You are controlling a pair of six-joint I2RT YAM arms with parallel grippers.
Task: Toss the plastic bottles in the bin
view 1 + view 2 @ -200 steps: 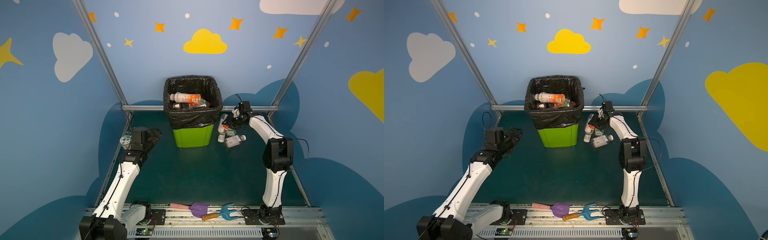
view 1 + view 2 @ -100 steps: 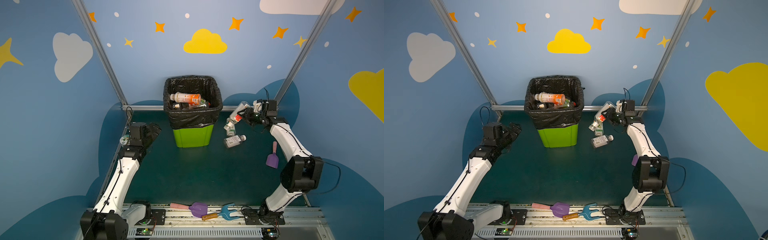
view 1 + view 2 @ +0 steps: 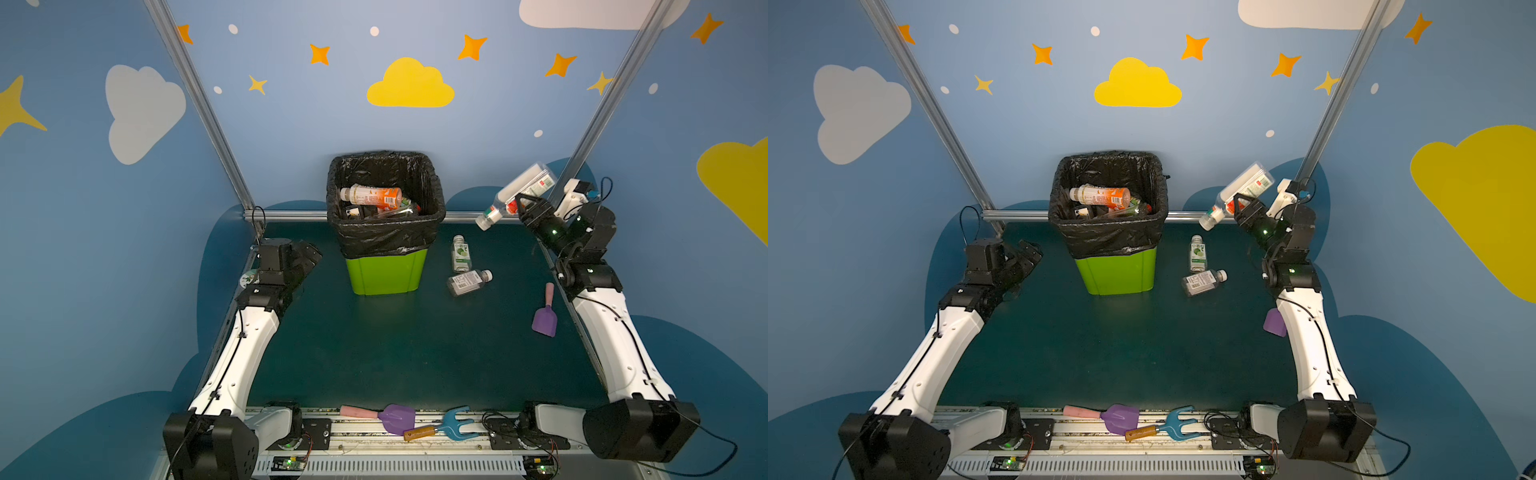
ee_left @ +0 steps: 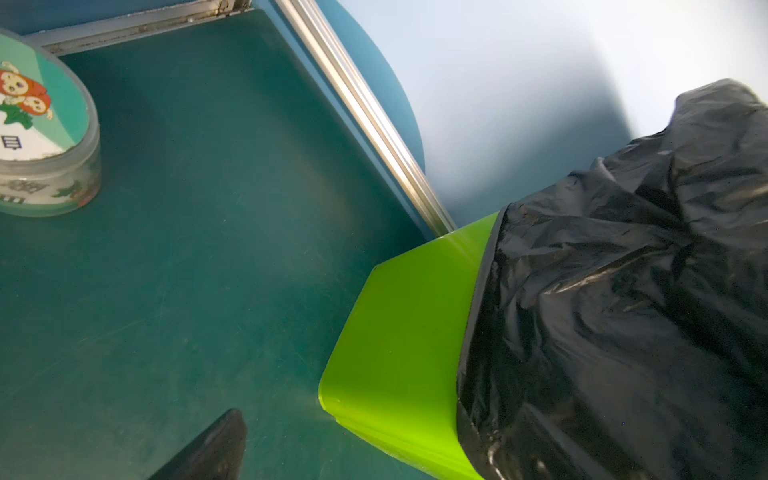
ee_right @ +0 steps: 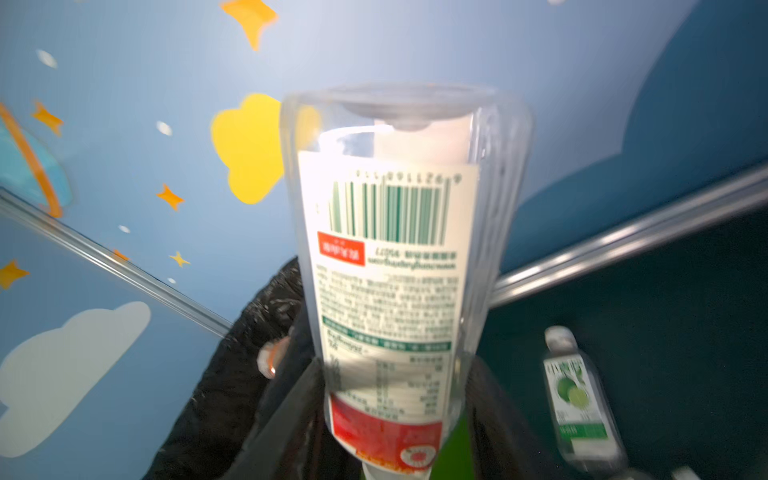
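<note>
The lime-green bin [image 3: 386, 274] [image 3: 1117, 274] with its black bag stands at the back middle, holding an orange-labelled bottle [image 3: 370, 196] among others. My right gripper [image 3: 524, 206] [image 3: 1241, 206] is raised to the right of the bin, shut on a clear plastic bottle [image 3: 519, 191] [image 5: 395, 257] with a white and red label, cap end tilted down. Two more bottles lie on the mat: a green-labelled one [image 3: 461, 253] [image 5: 577, 399] and a barcode-labelled one [image 3: 468, 282]. Left of the bin, my left gripper [image 3: 309, 255] [image 3: 1030, 253] stands open and empty; both of its fingers [image 4: 212, 444] show in the left wrist view.
A squat wide-lidded jar [image 4: 41, 145] sits by the left arm at the mat's edge. A purple shovel [image 3: 545, 316] lies near the right arm. Another purple shovel [image 3: 386, 415] and a blue fork [image 3: 444, 428] rest on the front rail. Metal frame rails [image 3: 291, 216] border the mat.
My right arm has swung out to the right and lifted the bottle from beside the bin up into the air, uncovering the purple shovel. The left arm has barely shifted.
</note>
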